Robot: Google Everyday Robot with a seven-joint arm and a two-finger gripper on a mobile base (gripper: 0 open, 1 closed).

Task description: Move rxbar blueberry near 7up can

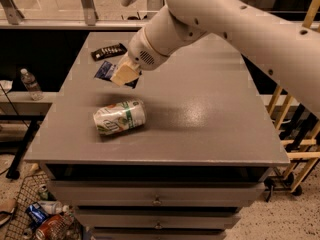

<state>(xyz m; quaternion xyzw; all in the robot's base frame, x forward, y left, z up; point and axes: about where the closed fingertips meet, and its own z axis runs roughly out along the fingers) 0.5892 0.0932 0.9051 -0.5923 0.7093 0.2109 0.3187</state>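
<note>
The rxbar blueberry (pixel 104 70), a flat navy-blue wrapper, sticks out to the left from under my gripper (pixel 124 75) at the table's left middle. The gripper is shut on the bar and holds it just above the tabletop; part of the bar is hidden by the tan fingers (pixel 121 76). The 7up can (pixel 120 117), white with a green band, lies on its side nearer the front edge, a short way below the gripper and apart from the bar.
A black bar wrapper with white lettering (pixel 108 51) lies at the back left of the grey table (pixel 200 114). A water bottle (pixel 30 83) stands on a ledge at the left. A wire basket of litter (pixel 42 219) sits on the floor. Wooden frames (pixel 295 129) stand at the right.
</note>
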